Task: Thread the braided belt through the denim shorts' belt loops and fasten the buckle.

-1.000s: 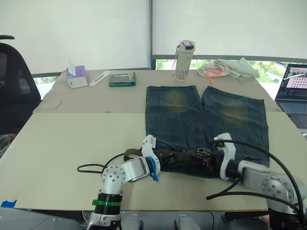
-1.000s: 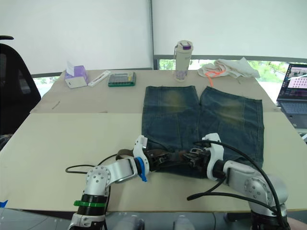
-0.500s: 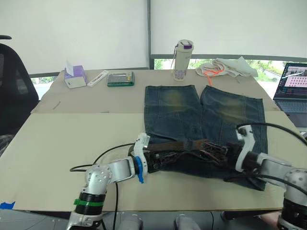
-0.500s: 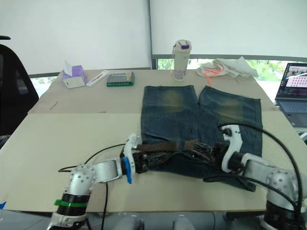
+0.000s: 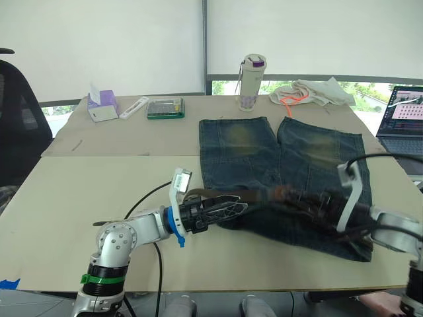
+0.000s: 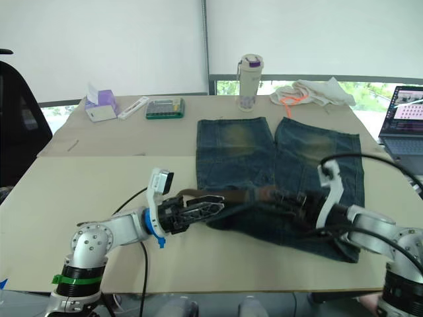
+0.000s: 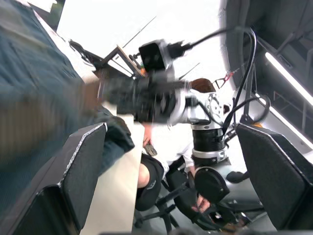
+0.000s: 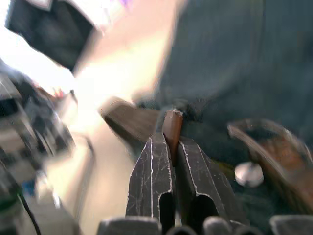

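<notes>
denim shorts (image 5: 284,165): faded matt blue cloth, yellowish worn patches. braided belt (image 8: 171,128) pinched between the right fingers (image 8: 151,169): brown, textured. Fingers: matt black, lightly scuffed edges.

The denim shorts (image 6: 277,158) lay flat on the counter (image 6: 99,191), legs pointing toward the far edge, waistband nearest the robot. The braided belt (image 6: 228,196) ran along the waistband between the two grippers. The left gripper (image 6: 201,210) was at the shorts' left end, its fingers apart, with the belt passing just above them. The right gripper (image 6: 297,203) was over the waistband's right part. A water bottle (image 6: 249,83), a tissue box (image 6: 100,105) and a laptop (image 6: 404,122) stood farther back.
</notes>
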Tool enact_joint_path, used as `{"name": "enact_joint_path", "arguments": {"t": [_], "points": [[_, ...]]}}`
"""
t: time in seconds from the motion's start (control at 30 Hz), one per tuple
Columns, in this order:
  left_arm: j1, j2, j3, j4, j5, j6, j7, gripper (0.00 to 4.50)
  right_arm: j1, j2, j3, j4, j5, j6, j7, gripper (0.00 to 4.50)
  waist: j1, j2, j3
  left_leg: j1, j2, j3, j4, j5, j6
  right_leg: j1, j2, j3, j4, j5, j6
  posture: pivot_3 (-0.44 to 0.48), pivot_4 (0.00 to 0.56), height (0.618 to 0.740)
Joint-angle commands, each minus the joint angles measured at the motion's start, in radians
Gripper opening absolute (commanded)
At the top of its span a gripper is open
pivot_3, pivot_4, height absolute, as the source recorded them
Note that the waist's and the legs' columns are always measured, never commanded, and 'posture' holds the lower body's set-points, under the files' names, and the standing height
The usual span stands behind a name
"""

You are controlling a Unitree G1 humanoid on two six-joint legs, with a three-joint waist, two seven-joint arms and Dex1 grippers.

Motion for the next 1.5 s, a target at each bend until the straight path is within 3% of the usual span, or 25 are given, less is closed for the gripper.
{"name": "enact_joint_path", "arguments": {"t": [0.03,0.17,0.27,0.37,0.53,0.67,0.73,0.93,1.13,1.3,1.5], "points": [[0.004,-0.008,-0.007,-0.029,-0.009,-0.008,-0.011,4.48,0.057,-0.093,0.02,-0.019,-0.111,-0.039,0.087,0.0,0.0,-0.001,0.001,0.0,0.0,0.0,0.0,0.0,0.0,0.0,0.0,0.0,0.0,0.0,0.0,0.0,0.15,0.74],[0.003,0.006,-0.019,-0.037,0.017,-0.015,-0.035,4.48,0.074,-0.128,-0.053,0.048,-0.133,-0.067,0.139,0.0,-0.003,-0.006,0.004,0.001,0.0,0.002,0.001,0.0,0.0,0.001,0.0,0.0,0.0,-0.003,0.005,0.0,0.15,0.74],[-0.001,0.039,-0.034,-0.043,0.073,-0.039,-0.068,4.48,0.042,-0.115,-0.131,0.102,-0.027,-0.051,0.134,0.0,-0.002,-0.007,0.005,0.001,0.0,0.001,0.001,0.0,0.0,0.001,0.0,0.0,0.0,-0.002,0.003,0.0,0.15,0.74],[-0.008,0.078,-0.068,-0.045,0.163,-0.087,-0.12,4.48,0.072,-0.147,-0.105,0.069,-0.085,-0.054,0.158,0.0,0.0,-0.007,0.005,0.001,0.0,0.001,0.0,0.0,0.0,0.001,0.0,0.0,0.0,0.0,0.0,0.0,0.15,0.74],[-0.039,0.142,-0.147,-0.04,0.324,-0.191,-0.218,4.48,0.006,-0.134,-0.117,0.119,-0.046,-0.062,0.116,0.0,0.003,-0.007,0.005,0.0,0.0,0.002,0.001,0.0,0.0,0.001,0.0,0.001,0.0,0.0,0.0,0.0,0.15,0.74],[-0.051,0.147,-0.196,-0.034,0.403,-0.246,-0.256,4.48,-0.022,-0.138,-0.086,0.106,-0.045,-0.045,0.116,0.0,0.005,-0.007,0.005,0.0,0.001,0.002,0.0,0.0,0.0,0.001,0.0,0.0,-0.001,0.0,0.0,0.0,0.15,0.74],[-0.052,0.141,-0.224,-0.035,0.443,-0.273,-0.268,4.48,-0.032,-0.135,-0.069,0.1,-0.032,-0.035,0.115,0.0,0.005,-0.007,0.005,0.0,0.001,0.002,0.0,0.0,0.0,0.0,0.0,0.0,-0.001,0.0,0.0,0.0,0.15,0.74],[-0.055,0.122,-0.272,-0.052,0.49,-0.291,-0.288,4.48,0.028,-0.298,0.061,0.05,-0.226,-0.074,0.288,0.0,0.008,-0.006,0.005,-0.001,0.001,0.002,0.001,0.0,0.0,0.0,0.0,0.0,0.0,0.0,0.001,0.0,0.15,0.74],[-0.055,0.121,-0.287,-0.037,0.526,-0.312,-0.311,4.48,0.068,-0.461,0.085,0.104,-0.337,-0.137,0.557,0.0,0.012,-0.006,0.005,-0.001,0.001,0.002,0.002,0.0,0.0,0.0,0.0,-0.001,0.0,-0.002,0.004,0.0,0.15,0.74],[-0.066,0.097,-0.306,0.005,0.592,-0.357,-0.306,4.48,-0.055,-0.419,0.08,0.181,-0.306,-0.072,0.559,0.0,0.009,-0.006,0.005,-0.001,0.001,0.002,0.002,0.0,0.0,0.0,0.0,0.0,0.0,-0.002,0.003,0.0,0.15,0.74],[-0.139,-0.036,-0.317,0.167,0.738,-0.509,-0.222,4.48,-0.06,-0.359,0.151,0.109,-0.383,-0.084,0.525,0.0,0.015,-0.006,0.005,-0.002,0.001,0.001,0.003,0.0,0.0,0.0,0.0,-0.002,0.0,0.0,0.001,0.0,0.15,0.74]]}}
